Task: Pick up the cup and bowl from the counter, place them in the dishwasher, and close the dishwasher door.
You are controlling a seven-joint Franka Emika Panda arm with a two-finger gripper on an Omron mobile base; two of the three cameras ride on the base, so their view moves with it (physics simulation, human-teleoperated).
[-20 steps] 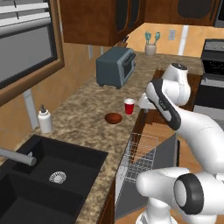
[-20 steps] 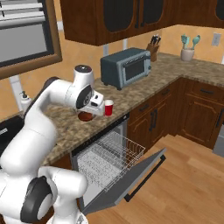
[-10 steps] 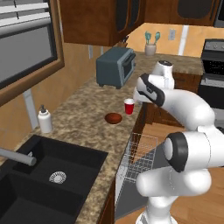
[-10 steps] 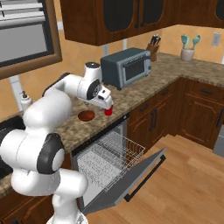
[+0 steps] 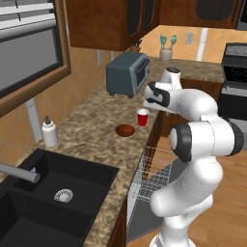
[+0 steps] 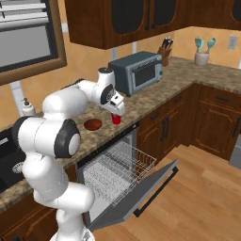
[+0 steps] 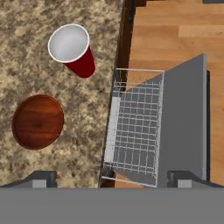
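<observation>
The red cup (image 5: 142,117) (image 6: 116,119) stands upright on the granite counter (image 5: 91,130) close to its front edge, its white inside visible in the hand view (image 7: 72,48). The dark reddish-brown bowl (image 5: 125,130) (image 6: 92,124) (image 7: 37,121) rests beside it, apart from it. My gripper (image 5: 150,105) (image 6: 117,111) (image 7: 113,179) hovers above the counter's front edge, off to the side of the cup, pointing down, open and holding nothing. Below the counter edge the dishwasher's wire rack (image 7: 135,127) (image 6: 117,167) is pulled out over the lowered grey door (image 7: 183,118) (image 6: 136,197).
A grey toaster oven (image 5: 128,73) stands at the back of the counter behind the cup. A white soap bottle (image 5: 49,131) is near the black sink (image 5: 53,193). A stove (image 5: 235,72) is off to the right, with wooden floor (image 6: 202,188) beyond the door.
The hand has swung along the counter edge from beside the cup to a spot still off to the side of it. Cup, bowl and dishwasher door have stayed where they were.
</observation>
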